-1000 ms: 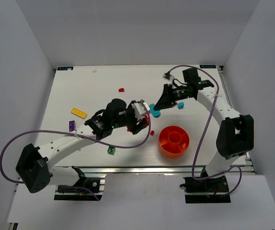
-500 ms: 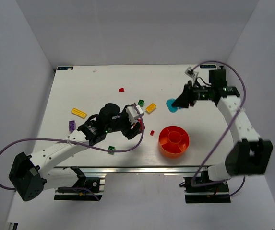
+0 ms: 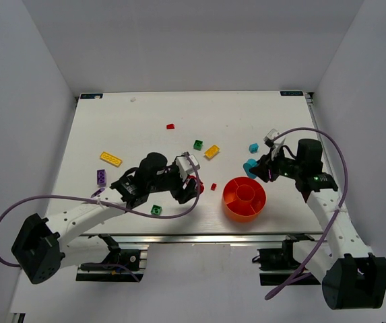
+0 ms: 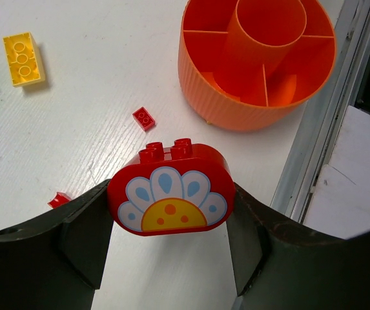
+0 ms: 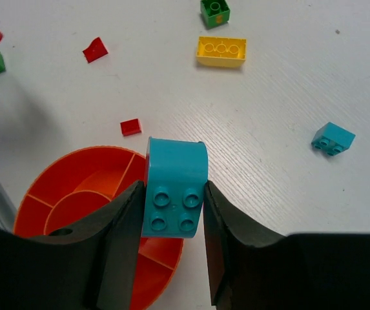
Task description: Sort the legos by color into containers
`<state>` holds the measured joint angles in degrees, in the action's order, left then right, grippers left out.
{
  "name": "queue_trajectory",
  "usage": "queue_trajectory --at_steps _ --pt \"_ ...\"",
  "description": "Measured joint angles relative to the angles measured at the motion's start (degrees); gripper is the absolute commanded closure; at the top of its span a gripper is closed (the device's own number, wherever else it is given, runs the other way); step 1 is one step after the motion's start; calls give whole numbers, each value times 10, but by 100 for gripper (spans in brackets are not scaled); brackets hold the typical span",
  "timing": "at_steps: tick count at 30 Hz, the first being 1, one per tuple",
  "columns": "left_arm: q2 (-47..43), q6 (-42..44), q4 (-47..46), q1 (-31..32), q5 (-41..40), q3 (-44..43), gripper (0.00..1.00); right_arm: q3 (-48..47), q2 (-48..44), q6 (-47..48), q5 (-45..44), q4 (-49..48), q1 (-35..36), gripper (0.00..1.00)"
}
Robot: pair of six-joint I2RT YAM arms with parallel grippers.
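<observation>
mid-carry: left gripper (image 4: 169,223) grips the red flower brick (image 4: 170,194), right gripper (image 5: 172,223) the cyan brick (image 5: 175,184), tray (image 4: 236,110) ahead of left jaws and partly beneath right; next, centre each over its own compartment.

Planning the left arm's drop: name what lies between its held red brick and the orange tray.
One small red lego, loose; the top view shows it between the red brick and the tray.
</observation>
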<state>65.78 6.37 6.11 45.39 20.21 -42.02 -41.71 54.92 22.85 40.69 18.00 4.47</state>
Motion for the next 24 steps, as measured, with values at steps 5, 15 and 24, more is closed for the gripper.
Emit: queue_trajectory --at_steps 5,15,24 --pt "-20 -4 -9 0 0 15 92 44 -2 -26 -14 -73 0 100" --pt "-42 -5 -23 1 0 22 92 51 0 -35 8 -95 0 100" --pt "-47 -5 -23 2 0 22 91 55 5 -21 24 -89 0 100"
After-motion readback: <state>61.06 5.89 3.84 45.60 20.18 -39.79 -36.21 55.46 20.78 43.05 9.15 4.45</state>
